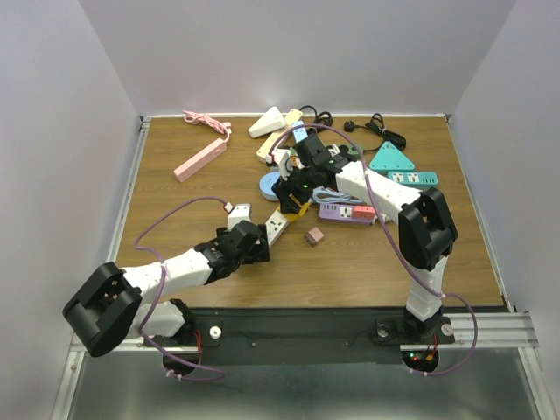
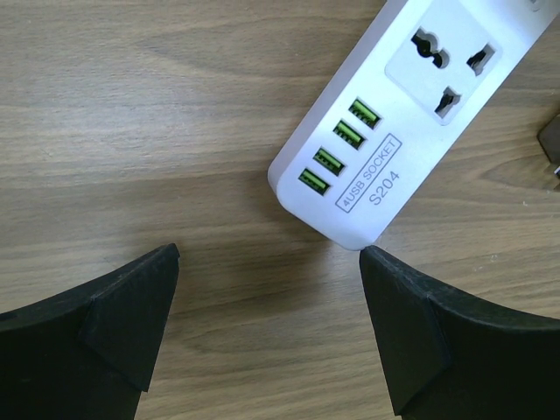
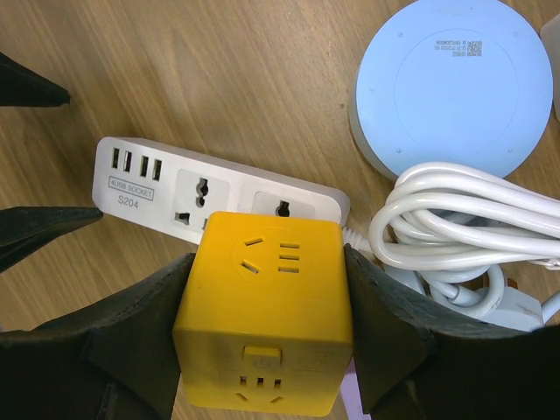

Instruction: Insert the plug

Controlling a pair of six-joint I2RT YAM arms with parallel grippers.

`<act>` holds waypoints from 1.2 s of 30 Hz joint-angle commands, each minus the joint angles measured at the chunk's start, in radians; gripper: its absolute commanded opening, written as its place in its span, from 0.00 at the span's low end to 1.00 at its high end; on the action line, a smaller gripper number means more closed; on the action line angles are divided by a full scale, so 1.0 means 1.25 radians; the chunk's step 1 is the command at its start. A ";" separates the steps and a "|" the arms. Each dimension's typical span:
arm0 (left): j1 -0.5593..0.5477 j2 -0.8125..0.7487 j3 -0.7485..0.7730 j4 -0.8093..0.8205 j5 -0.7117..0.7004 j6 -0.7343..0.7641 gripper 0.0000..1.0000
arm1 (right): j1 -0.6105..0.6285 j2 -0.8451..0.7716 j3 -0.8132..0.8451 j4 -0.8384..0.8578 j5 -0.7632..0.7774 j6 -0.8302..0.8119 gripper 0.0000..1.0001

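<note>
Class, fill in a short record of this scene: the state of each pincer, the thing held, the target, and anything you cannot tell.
left pincer: open, empty, at the USB end of the strip
right pincer: shut on the cube
cube: yellow, sockets on its faces, overlapping the strip's sockets in the right wrist view
strip: white, four USB ports, flat on the table
unknown: whether the cube is plugged in; its underside is hidden

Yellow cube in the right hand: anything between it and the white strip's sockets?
Nothing visible. The yellow cube, clamped in the right hand, sits over the white strip, hiding part of two sockets. The coiled white cable lies beside the strip's cord end, not between. The open left hand is at the USB end.
</note>
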 commanded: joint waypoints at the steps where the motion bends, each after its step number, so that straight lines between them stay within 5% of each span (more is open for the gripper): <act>1: 0.007 0.010 0.017 0.032 -0.010 0.019 0.95 | 0.017 0.000 0.025 -0.007 0.003 -0.006 0.01; 27: 0.012 0.148 0.079 0.164 0.029 0.105 0.95 | 0.019 0.048 0.039 -0.008 0.023 0.010 0.00; 33: 0.012 0.196 0.078 0.186 0.060 0.109 0.88 | 0.019 0.054 0.039 -0.005 0.039 0.024 0.00; 36: 0.012 0.205 0.058 0.191 0.069 0.097 0.69 | 0.019 0.066 0.049 -0.007 0.031 0.030 0.00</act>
